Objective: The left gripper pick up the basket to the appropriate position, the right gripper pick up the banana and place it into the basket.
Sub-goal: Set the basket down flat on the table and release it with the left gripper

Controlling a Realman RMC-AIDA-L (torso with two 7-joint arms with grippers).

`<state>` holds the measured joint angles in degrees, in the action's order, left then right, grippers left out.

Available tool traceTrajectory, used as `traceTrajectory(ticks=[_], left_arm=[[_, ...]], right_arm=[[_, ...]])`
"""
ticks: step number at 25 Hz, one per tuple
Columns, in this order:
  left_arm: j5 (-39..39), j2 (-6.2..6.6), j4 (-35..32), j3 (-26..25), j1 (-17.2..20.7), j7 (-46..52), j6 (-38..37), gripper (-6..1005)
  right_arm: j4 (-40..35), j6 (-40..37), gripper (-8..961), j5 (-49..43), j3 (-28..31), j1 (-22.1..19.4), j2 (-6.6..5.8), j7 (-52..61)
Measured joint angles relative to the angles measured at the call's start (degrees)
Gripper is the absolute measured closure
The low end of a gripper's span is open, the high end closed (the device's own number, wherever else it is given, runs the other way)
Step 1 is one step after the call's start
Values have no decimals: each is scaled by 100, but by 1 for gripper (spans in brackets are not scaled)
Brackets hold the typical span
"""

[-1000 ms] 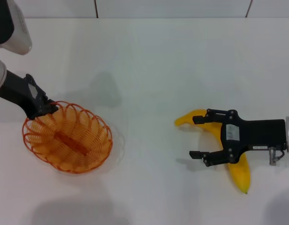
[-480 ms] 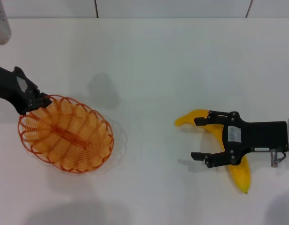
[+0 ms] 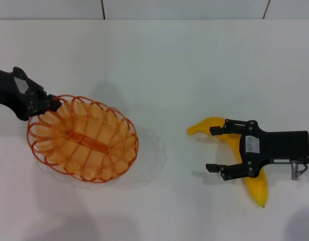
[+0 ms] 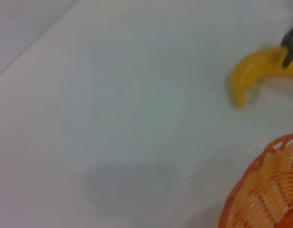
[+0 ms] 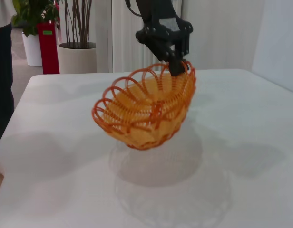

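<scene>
The orange wire basket (image 3: 84, 138) hangs tilted above the white table at the left. My left gripper (image 3: 49, 104) is shut on its far-left rim. The right wrist view shows the basket (image 5: 141, 109) clear of the table, with the left gripper (image 5: 177, 66) pinching its rim from above. The yellow banana (image 3: 256, 187) lies on the table at the right. My right gripper (image 3: 209, 148) is open over the banana's middle and hides that part. The left wrist view shows the banana's tip (image 4: 253, 73) and a piece of the basket (image 4: 270, 190).
The white table (image 3: 169, 65) ends at a wall along the back. Beyond the table's far side, the right wrist view shows potted plants (image 5: 75, 45) and a tall red box (image 5: 48, 47).
The left gripper has lifted the basket and carried it to the right, toward the table's middle. The right gripper has stayed open over the banana, almost still.
</scene>
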<state>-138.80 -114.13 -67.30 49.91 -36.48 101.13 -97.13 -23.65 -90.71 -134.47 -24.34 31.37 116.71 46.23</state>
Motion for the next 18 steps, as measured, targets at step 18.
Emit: traceTrajectory(ticks=[18], left_arm=[[-105, -190, 1247, 76, -321, 1817, 785, 953]], right_arm=[[28, 0, 62, 7, 0, 102, 9, 0]])
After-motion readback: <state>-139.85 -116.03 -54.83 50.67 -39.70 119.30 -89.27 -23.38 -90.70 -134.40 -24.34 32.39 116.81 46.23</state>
